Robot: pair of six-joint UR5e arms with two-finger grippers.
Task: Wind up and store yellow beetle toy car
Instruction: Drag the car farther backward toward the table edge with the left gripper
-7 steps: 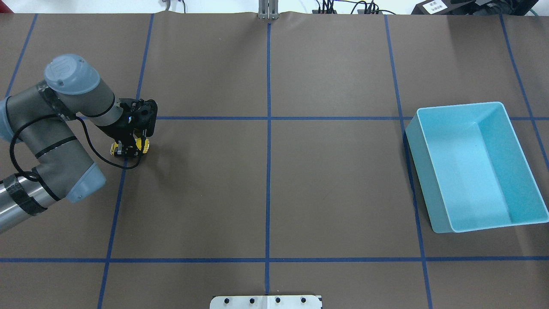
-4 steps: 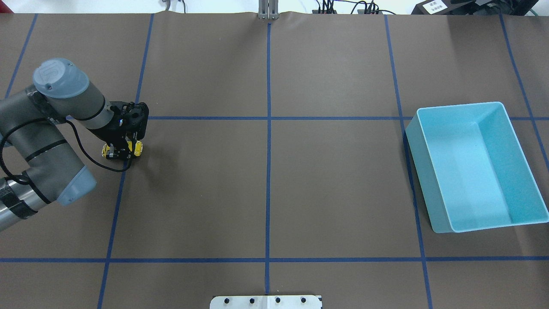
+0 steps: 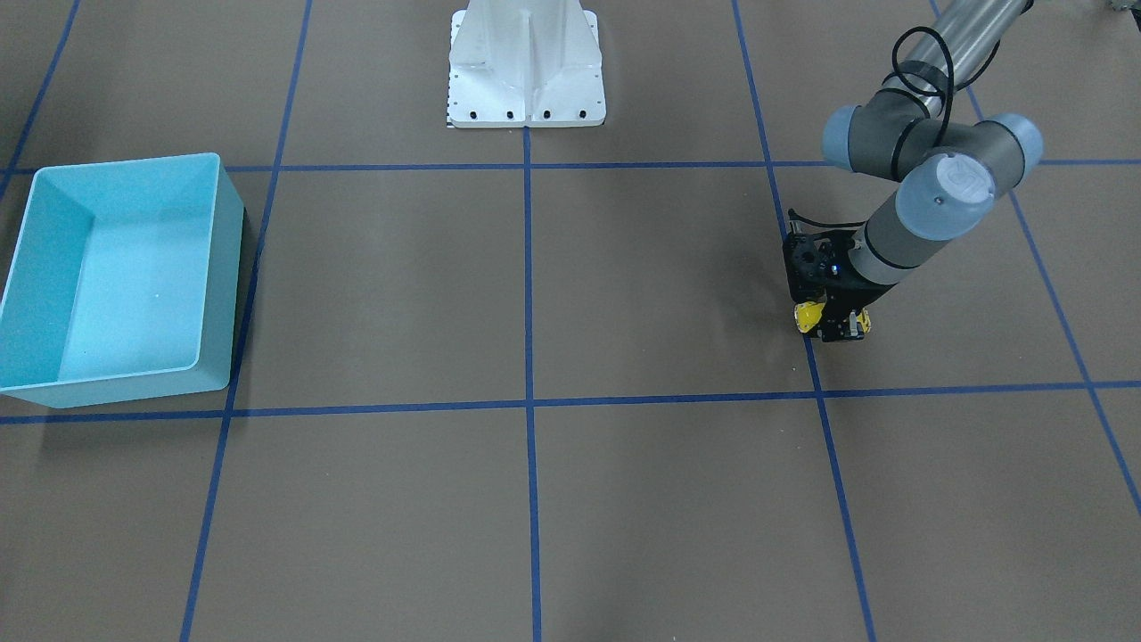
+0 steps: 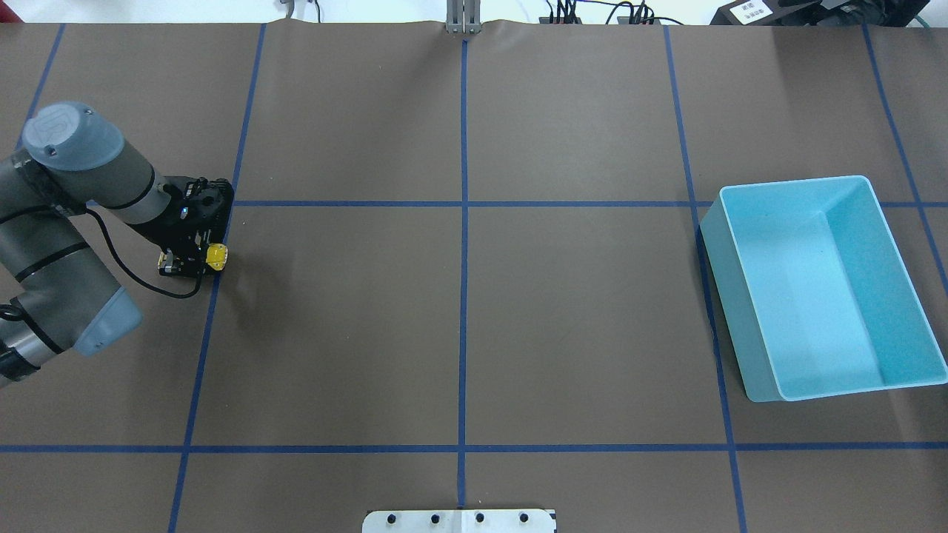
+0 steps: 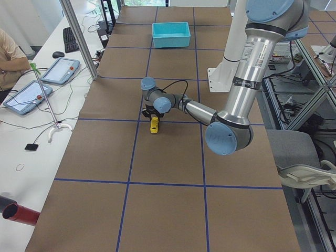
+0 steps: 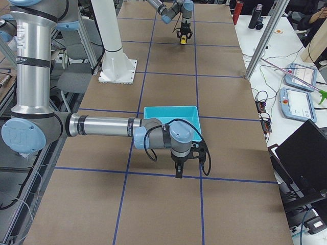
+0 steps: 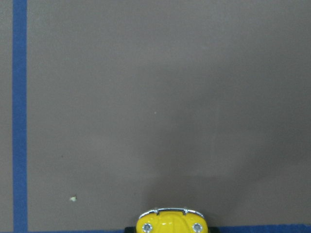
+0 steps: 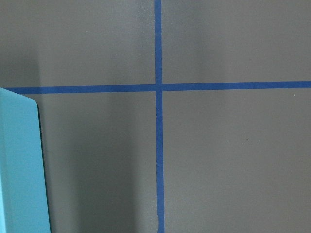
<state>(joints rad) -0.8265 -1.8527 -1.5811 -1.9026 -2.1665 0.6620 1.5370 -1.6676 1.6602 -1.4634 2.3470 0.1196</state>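
The yellow beetle toy car point(image 4: 215, 257) sits low at the brown table surface on my left side, by a blue tape line. My left gripper point(image 4: 190, 263) is shut on it; both yellow ends stick out past the fingers. The front-facing view shows the car point(image 3: 808, 316) under the gripper point(image 3: 833, 326), and the left wrist view shows its bumper end point(image 7: 170, 224). The turquoise bin point(image 4: 722, 296) stands empty at the far right. My right gripper point(image 6: 178, 173) points down just beside the bin point(image 6: 171, 109) in the exterior right view only; I cannot tell whether it is open or shut.
Blue tape lines grid the brown table cover. The white robot base plate point(image 3: 526, 62) is at the table's robot side. A metal pole point(image 5: 79, 37) and a side desk with tablets point(image 5: 58, 71) flank the table, where a person's arm point(image 5: 10, 52) rests.
My left arm has slid toward the view's left with the yellow car held in its gripper. The bin has not moved.
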